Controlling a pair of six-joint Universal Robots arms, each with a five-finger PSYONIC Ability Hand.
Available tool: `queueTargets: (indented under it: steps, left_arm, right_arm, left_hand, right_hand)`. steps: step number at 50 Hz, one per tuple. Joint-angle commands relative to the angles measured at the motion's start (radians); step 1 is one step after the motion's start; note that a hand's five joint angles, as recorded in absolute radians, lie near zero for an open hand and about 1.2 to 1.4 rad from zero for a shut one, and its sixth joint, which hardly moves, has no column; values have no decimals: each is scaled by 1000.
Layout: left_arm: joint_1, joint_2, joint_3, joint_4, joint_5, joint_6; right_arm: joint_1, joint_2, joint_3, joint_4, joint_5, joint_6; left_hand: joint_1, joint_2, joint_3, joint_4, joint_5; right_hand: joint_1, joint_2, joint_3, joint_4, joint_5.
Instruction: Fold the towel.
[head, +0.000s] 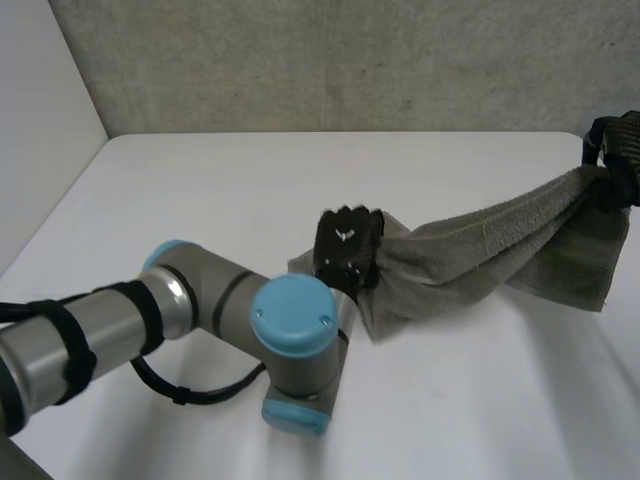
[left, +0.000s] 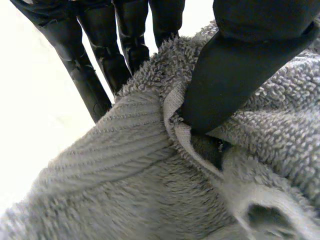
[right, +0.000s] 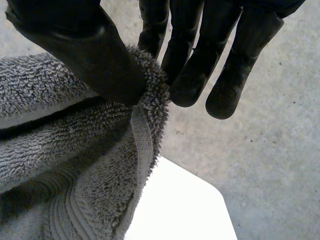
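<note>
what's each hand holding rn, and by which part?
Both hold the towel. The left hand pinches its hemmed edge at one end; the right hand pinches the hemmed edge at the opposite end. The towel hangs stretched between them.

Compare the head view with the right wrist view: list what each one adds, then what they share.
Head view adds: the left arm and left hand gripping the towel at one end, the cloth stretched up to the right hand. Right wrist view adds: the thumb pinching the towel's hemmed edge against the fingers, with the table's corner below. Shared: the grey towel, the right hand and the white table.
</note>
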Motion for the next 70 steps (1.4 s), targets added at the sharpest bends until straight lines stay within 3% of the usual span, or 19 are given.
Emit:
queueTargets:
  steps: [1, 3, 5, 7, 9, 15, 19, 23, 27, 32, 37, 42, 44, 45, 47, 49, 56, 70]
  left_arm:
    - [107, 123, 22, 106, 4, 155]
    - [173, 214, 25, 239, 10, 276]
    - [201, 260, 16, 314, 15, 330]
    - [218, 304, 1, 379, 18, 371]
    - [230, 373, -59, 473, 54, 408]
    - [235, 430, -196, 490, 156, 408]
    - [235, 448, -362, 455, 206, 410]
    - [241, 456, -470, 430, 210, 413]
    - [267, 456, -603, 389, 210, 416]
    - [307, 450, -677, 318, 210, 416]
    - [318, 443, -691, 195, 210, 416]
    - [316, 446, -679, 80, 213, 414]
    - [314, 457, -673, 31, 213, 416]
    - [314, 457, -673, 31, 213, 416]
    - [313, 472, -661, -4, 213, 419]
    - [314, 488, -656, -19, 213, 422]
    - [324, 549, -651, -58, 211, 439]
    - [425, 692, -777, -115, 211, 424]
  right_arm:
    - [7, 0, -52, -120, -39, 36]
    - [15, -2, -54, -223, -38, 76]
    - [41, -3, -38, -496, -49, 197]
    - [46, -3, -43, -576, -40, 237]
    - [49, -3, -41, -593, -44, 257]
    - [87, 30, -54, -476, -105, 256]
    - [188, 143, -102, -326, -222, 155]
    - [221, 222, -141, -181, -253, 41]
    - [259, 317, -188, -18, -242, -143]
    - [296, 377, -219, 55, -189, -238]
    - [293, 382, -221, 65, -119, -240]
    - [291, 380, -212, 64, -99, -238]
    - [290, 375, -205, 62, -98, -237]
    - [290, 369, -201, 61, -96, -237]
    - [290, 363, -192, 59, -89, -235]
    - [288, 349, -181, 58, -78, -234]
    - [276, 308, -132, 15, 20, -231]
    - [195, 288, -24, -65, 26, -229]
  left_hand:
    - [261, 207, 212, 202, 258]
    - [261, 207, 212, 202, 258]
    - [261, 207, 212, 202, 258]
    - [261, 207, 212, 202, 258]
    - [261, 207, 212, 202, 258]
    - [261, 207, 212, 202, 258]
    - [261, 207, 212, 202, 258]
    - [261, 207, 212, 202, 258]
    - [261, 207, 212, 202, 258]
    - [261, 207, 212, 202, 258]
    - [185, 131, 136, 126, 182]
    - [-102, -156, -152, -162, -106]
    - [-511, -565, -561, -571, -514]
    - [-513, -567, -563, -573, -517]
    - [-782, -836, -832, -842, -786]
    - [-868, -922, -917, -927, -871]
    - [-942, -996, -992, -1001, -945]
    - [-898, -952, -948, -957, -901]
  right_hand:
    - [86, 70, 66, 57, 58]
    - [86, 70, 66, 57, 58]
    - [86, 70, 66, 57, 58]
    - [86, 70, 66, 57, 58]
    - [86, 70, 66, 57, 58]
    - [86, 70, 66, 57, 58]
    - [86, 70, 66, 57, 58]
    - [86, 70, 66, 57, 58]
    - [86, 70, 66, 57, 58]
    - [86, 70, 66, 57, 58]
    - [86, 70, 66, 57, 58]
    - [86, 70, 66, 57, 58]
    - [86, 70, 66, 57, 58]
    - [86, 70, 66, 57, 58]
    - [86, 70, 66, 57, 58]
    - [86, 70, 66, 57, 58]
    - [86, 70, 66, 57, 58]
    - [86, 70, 66, 57, 58]
